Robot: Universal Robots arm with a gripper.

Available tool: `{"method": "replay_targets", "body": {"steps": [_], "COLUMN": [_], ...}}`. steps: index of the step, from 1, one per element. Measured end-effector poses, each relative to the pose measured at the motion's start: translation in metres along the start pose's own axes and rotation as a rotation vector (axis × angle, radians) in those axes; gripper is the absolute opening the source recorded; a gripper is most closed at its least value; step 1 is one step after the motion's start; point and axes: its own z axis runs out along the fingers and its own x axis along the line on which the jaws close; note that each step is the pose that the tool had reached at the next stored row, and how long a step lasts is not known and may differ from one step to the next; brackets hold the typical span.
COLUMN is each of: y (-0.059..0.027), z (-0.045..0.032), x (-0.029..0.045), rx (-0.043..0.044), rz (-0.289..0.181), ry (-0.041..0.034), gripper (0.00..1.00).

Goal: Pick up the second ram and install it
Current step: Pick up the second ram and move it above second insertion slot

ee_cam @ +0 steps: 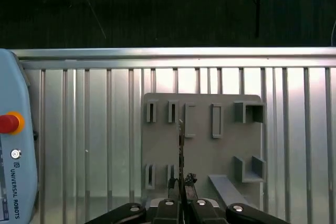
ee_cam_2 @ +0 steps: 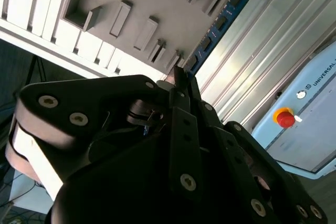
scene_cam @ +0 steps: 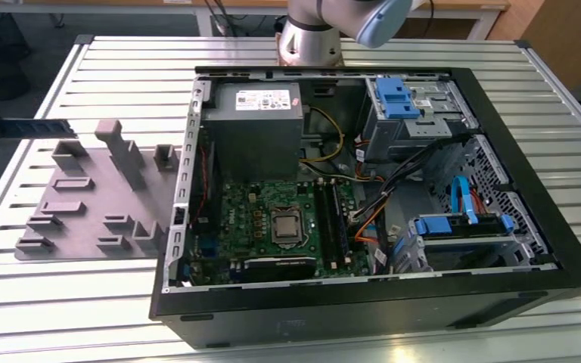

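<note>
Exterior view shows the ram (scene_cam: 30,127) at its left edge, held level above the surface (scene_cam: 69,302), beside the tray (scene_cam: 84,215) and well apart from the case (scene_cam: 371,310). In both wrist views the claw (ee_cam: 182,181) is clamped on one end of the ram.

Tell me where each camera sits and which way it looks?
Exterior view: high off the arm, looking down on the table, open computer case and gray tray; the arm's base shows.
First wrist view: on the arm, looking past the gripper down at the tray.
Second wrist view: on the arm, looking along the gripper's black body at the held ram.
Both wrist views share tray, ram and pendant.
</note>
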Motion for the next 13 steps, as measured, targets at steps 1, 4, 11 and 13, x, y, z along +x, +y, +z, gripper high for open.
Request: {"method": "replay_targets", "body": {"steps": [1, 4, 11, 13], "y": [-0.0038, -0.0145, -0.0399, -0.0466], "z": [0.0, -0.0002, -0.0004, -0.0005], "x": [-0.0001, -0.0004, -0.001, -0.0012], "rx": [0.0, -0.0001, 0.0001, 0.0001], "rz": [0.0, 0.0, 0.0, 0.0], "ry": [-0.0001, -0.0002, -0.0003, -0.0003], "gripper": [0.14, 0.14, 0.14, 0.14]}}
